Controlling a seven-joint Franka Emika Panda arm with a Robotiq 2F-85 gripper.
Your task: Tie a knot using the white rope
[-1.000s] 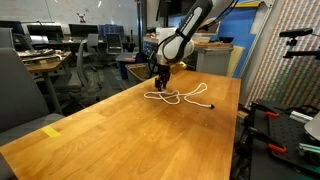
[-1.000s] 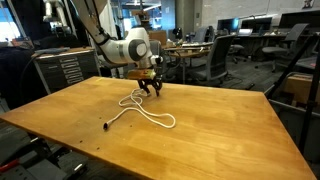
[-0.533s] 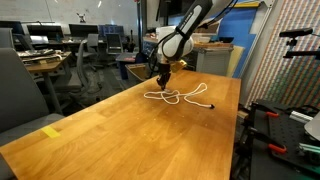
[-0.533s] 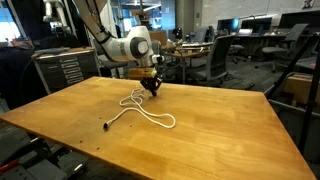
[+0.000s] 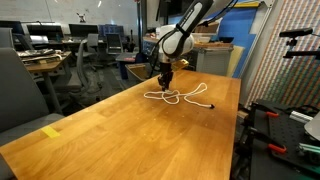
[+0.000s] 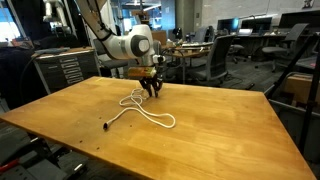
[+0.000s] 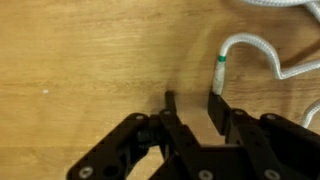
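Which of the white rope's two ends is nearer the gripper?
The green-banded end of the white rope, lying right at a fingertip of the gripper; the black-tipped end lies far off toward the edge of the table.

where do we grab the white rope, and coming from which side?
Take the white rope just behind its tipped end, from straight above, fingers straddling it. That stretch lies flat and straight with bare table on both sides; the rest curls in loops.

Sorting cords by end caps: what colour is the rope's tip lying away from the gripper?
Black tip, clearest in an exterior view.
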